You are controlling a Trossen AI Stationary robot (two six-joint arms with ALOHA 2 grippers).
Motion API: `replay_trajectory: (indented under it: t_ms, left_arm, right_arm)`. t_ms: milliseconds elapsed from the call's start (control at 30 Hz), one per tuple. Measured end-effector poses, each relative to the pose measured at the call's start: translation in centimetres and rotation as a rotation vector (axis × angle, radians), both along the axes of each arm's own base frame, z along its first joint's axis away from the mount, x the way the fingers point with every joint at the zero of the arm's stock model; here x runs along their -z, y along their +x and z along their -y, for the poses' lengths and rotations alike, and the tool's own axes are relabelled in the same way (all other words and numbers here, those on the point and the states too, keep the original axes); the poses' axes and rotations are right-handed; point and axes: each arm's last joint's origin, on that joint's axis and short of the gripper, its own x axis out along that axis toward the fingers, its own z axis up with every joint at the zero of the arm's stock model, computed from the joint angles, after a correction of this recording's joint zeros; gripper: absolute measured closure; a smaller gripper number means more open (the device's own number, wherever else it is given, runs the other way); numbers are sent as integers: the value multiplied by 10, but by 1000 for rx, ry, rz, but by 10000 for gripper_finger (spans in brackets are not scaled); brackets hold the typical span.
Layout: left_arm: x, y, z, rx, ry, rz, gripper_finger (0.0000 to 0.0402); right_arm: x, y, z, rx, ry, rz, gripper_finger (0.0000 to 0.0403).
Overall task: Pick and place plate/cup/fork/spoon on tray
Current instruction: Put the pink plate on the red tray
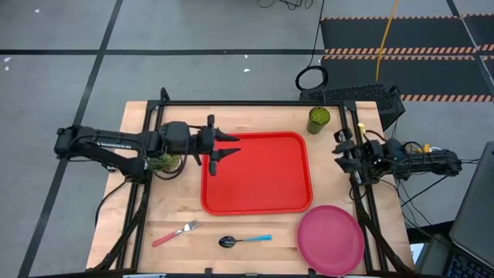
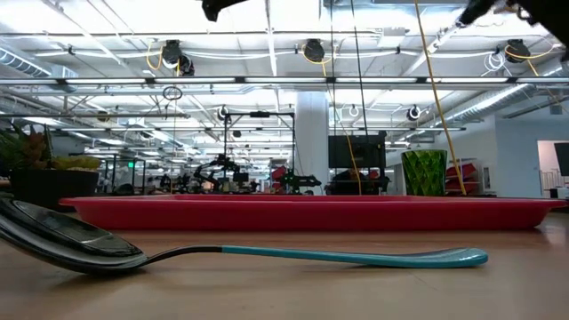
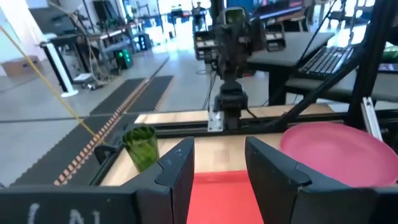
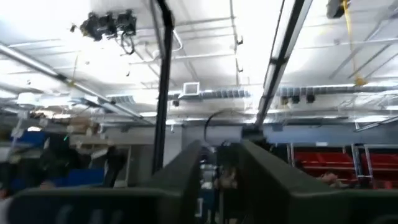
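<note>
So nothing's loaded yet: left gripper (image 1: pixel 225 147) hangs spread open, holding nothing, over the big red rectangular plastic tray's (image 1: pixel 266 197) upper-left rim, presumably lining up.

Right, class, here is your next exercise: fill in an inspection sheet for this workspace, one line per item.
Surface: wooden table, black frame around it.
Job's things: red tray empty, mid-table; pink plate, fork and spoon on the wood beside it; green cup by the opposite edge.
Clutter: potted plant under the left arm.
Grippers: left gripper open over the tray's edge; right gripper raised at the table's right edge.
Cables: yellow cable and black leads on the floor.
Surroundings: striped floor mats, laptop.
</note>
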Motion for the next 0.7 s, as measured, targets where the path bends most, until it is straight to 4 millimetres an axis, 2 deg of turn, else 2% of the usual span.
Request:
replay_trajectory:
  t_ms: [67, 133, 233, 367, 500, 600, 700]
  left_arm:
    - [2, 0, 2, 1, 1, -7, 257]
    - [5, -1, 3, -13, 6, -21, 257]
    - [7, -1, 5, -27, 11, -38, 257]
    - [7, -3, 7, -28, 0, -52, 257]
    - [8, -4, 6, -40, 8, -70, 257]
    - [10, -4, 5, -68, 20, -88, 257]
    - [11, -5, 4, -87, 28, -99, 257]
  right_arm:
    - [-15, 9, 0, 5, -5, -56, 248]
    - [-30, 22, 0, 23, -40, -186, 219]
    - [-49, 45, 1, 90, -115, -515, 199]
    - [-61, 65, 3, 142, -177, -974, 202]
    - [-60, 72, 0, 116, -142, -1378, 219]
    - [-43, 71, -7, 88, -78, -1682, 230]
    - [-27, 71, -17, 33, 29, -1875, 238]
